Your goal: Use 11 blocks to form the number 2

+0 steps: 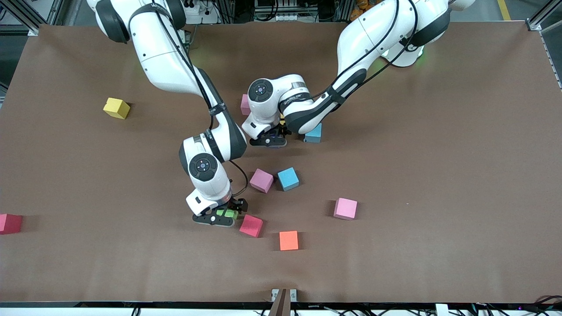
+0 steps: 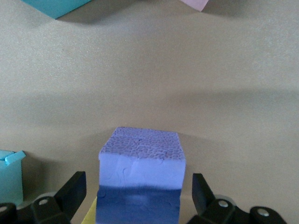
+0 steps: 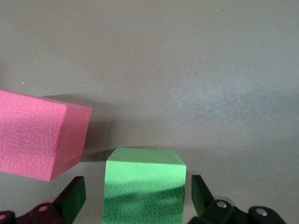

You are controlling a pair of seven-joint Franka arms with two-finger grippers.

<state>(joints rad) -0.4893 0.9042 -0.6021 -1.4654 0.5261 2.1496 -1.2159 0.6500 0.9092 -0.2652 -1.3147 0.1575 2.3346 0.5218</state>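
The brown table point(image 1: 439, 175) carries loose blocks. The right arm's hand point(image 1: 221, 216) is low near the front edge's middle, fingers point(image 3: 72, 198) spread wide either side of a green block point(image 3: 144, 184), not touching it. A deep pink block point(image 1: 251, 225) lies just beside it, an orange block point(image 1: 288, 240) nearer the edge. The left arm's hand point(image 1: 268, 139) is down at mid-table, its fingers point(image 2: 74, 189) apart around a purple block point(image 2: 140, 186), with gaps on both sides. A blue block point(image 1: 314, 134) sits close by. A pink block point(image 1: 261, 180) and another blue one point(image 1: 288, 178) lie between the two hands. A yellow block point(image 1: 116, 108) and a red one point(image 1: 9, 223) sit toward the right arm's end.
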